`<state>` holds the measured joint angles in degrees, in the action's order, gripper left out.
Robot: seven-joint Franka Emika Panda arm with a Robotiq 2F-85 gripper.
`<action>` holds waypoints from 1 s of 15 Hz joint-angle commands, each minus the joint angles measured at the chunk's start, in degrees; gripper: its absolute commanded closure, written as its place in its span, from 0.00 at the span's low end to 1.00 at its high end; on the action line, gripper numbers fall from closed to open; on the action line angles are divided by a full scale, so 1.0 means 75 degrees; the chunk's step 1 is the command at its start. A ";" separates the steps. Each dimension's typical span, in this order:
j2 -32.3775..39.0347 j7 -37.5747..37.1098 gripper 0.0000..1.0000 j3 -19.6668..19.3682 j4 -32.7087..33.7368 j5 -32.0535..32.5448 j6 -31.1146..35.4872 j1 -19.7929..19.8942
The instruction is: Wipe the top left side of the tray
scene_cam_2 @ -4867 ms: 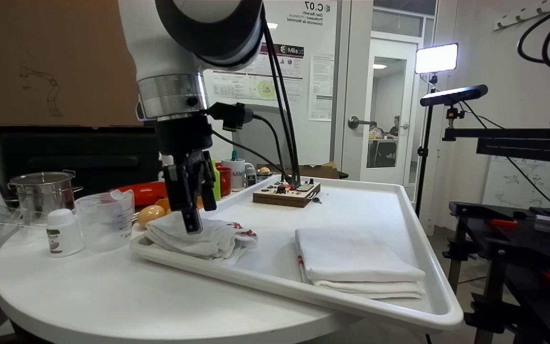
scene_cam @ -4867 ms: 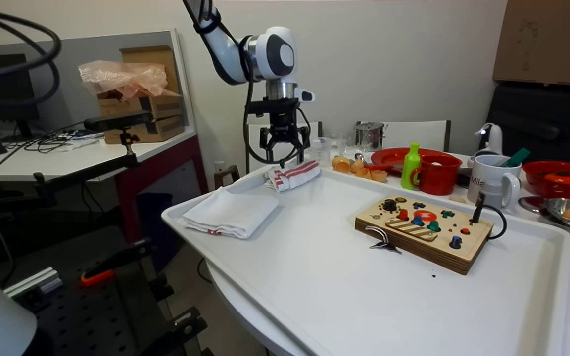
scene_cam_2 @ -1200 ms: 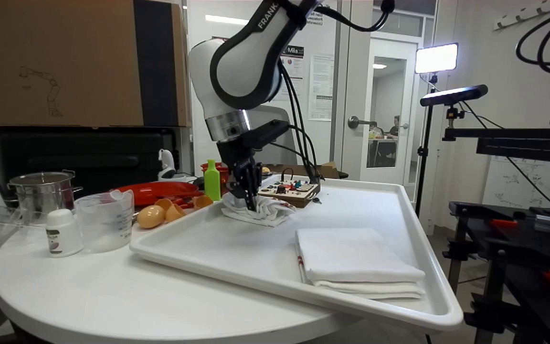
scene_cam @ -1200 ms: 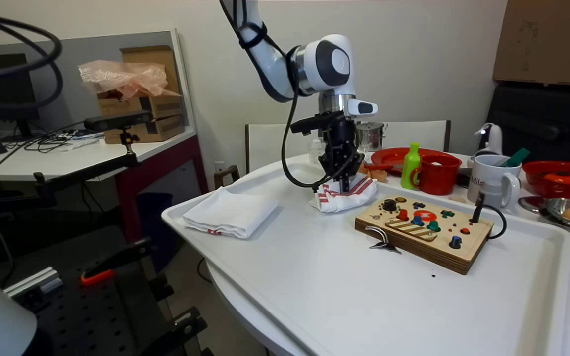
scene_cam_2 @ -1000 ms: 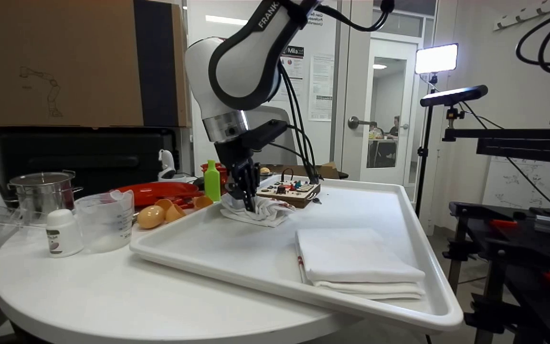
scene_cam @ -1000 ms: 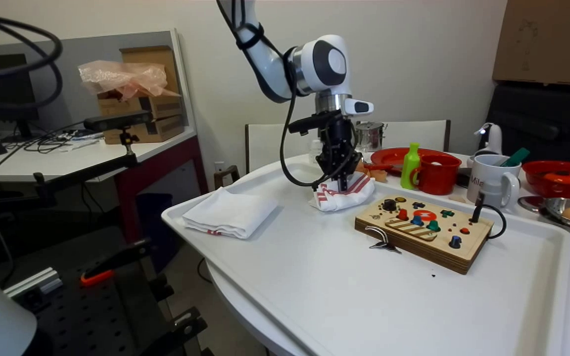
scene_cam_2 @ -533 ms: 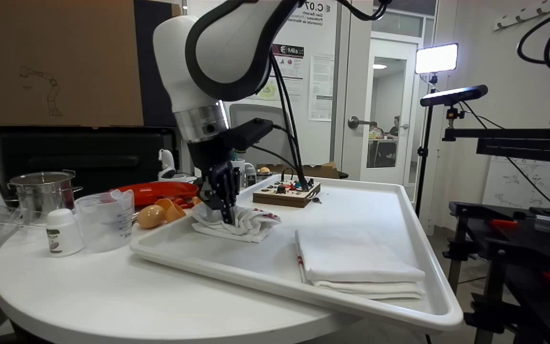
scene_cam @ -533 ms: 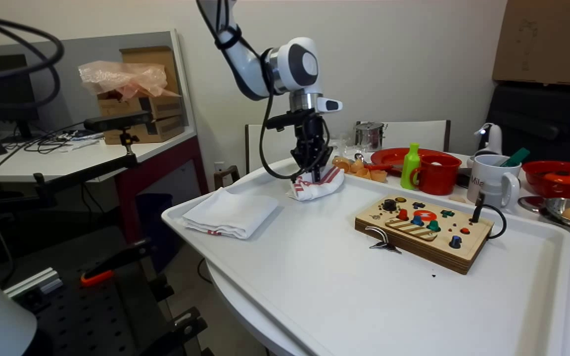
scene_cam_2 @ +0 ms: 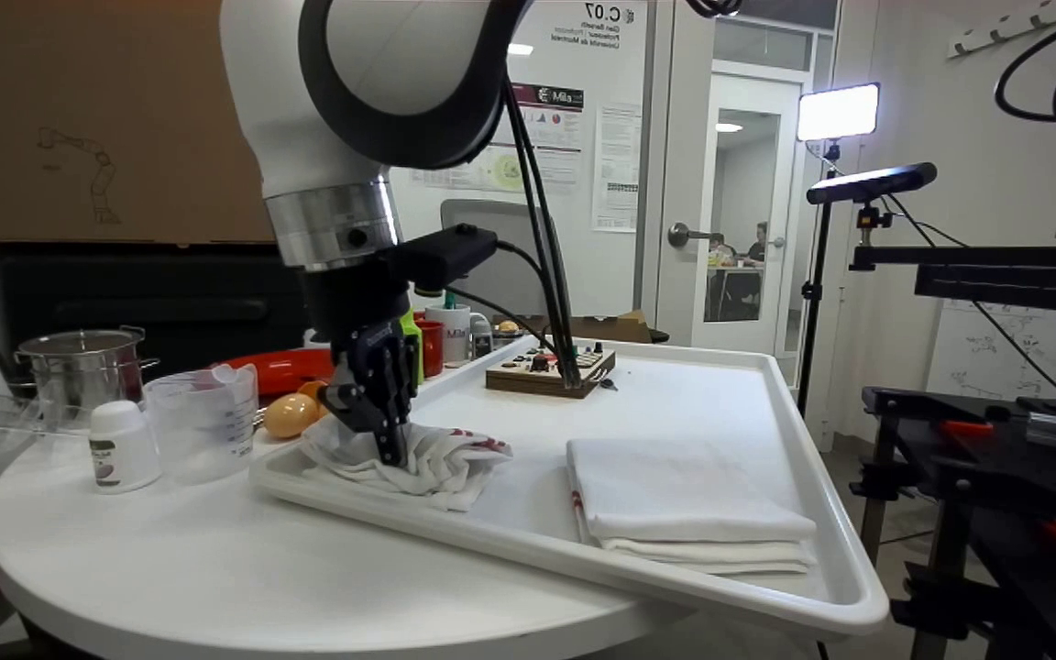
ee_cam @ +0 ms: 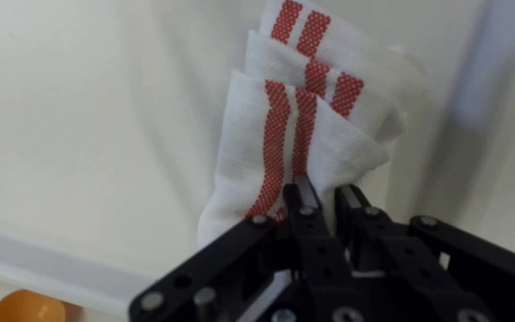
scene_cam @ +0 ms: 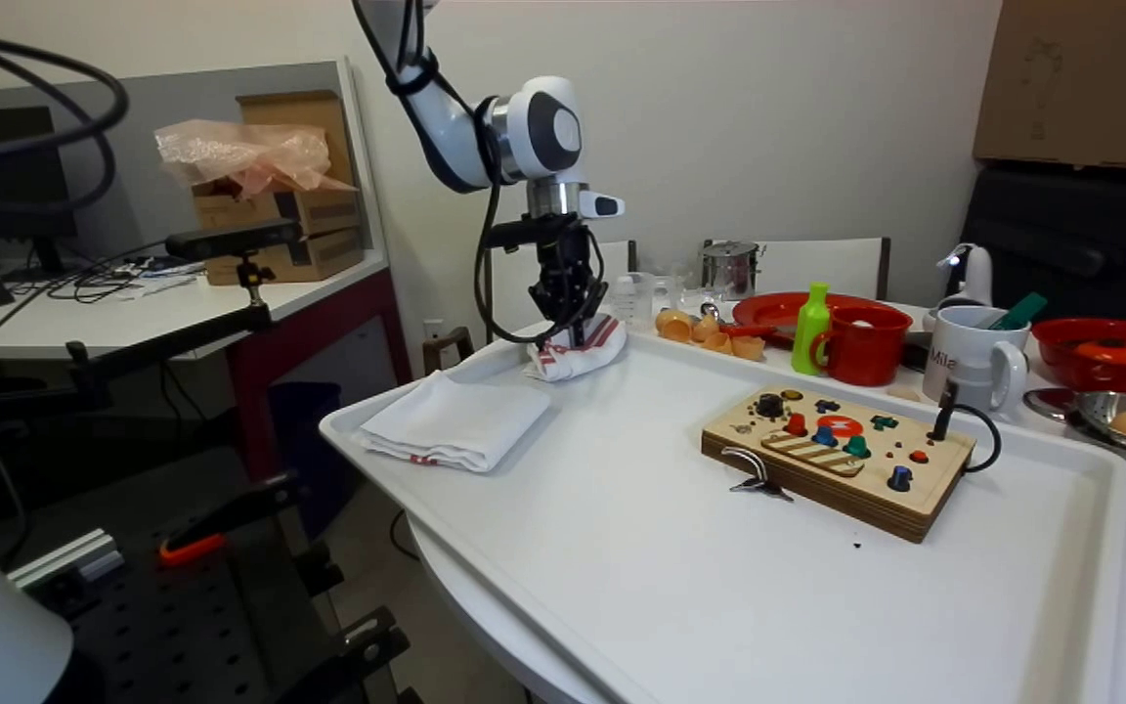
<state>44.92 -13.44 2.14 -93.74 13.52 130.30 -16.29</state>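
Tray (scene_cam: 641, 528) lies beneath the hand (ee_cam: 325, 191), one corner past the edge of the counter (scene_cam_2: 244, 568). The hand clamps striped cloth (ee_cam: 297, 129).

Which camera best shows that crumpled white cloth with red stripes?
The wrist view: the red-striped white cloth appears largest, its stripes clear, pinched by the black end effector. Both exterior views show it smaller, partly hidden, on the white rectangular tray.
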 commanded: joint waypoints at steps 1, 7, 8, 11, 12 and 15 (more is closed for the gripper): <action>0.0101 0.0162 0.97 0.0081 0.0061 -0.0071 0.0079 -0.0123; 0.0111 0.0049 0.97 -0.0272 -0.0093 0.0105 0.0087 -0.0064; 0.0093 0.0032 0.97 -0.0345 -0.0154 0.0119 0.0105 -0.0027; 0.0069 -0.0022 0.97 -0.0534 -0.0287 0.0103 0.0158 0.0110; 0.0065 -0.0026 0.97 -0.0582 -0.0330 0.0079 0.0174 0.0177; 0.0088 -0.0045 0.97 -0.0751 -0.0405 0.0111 0.0226 0.0347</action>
<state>44.87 -13.42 -2.11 -94.54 13.54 130.28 -14.91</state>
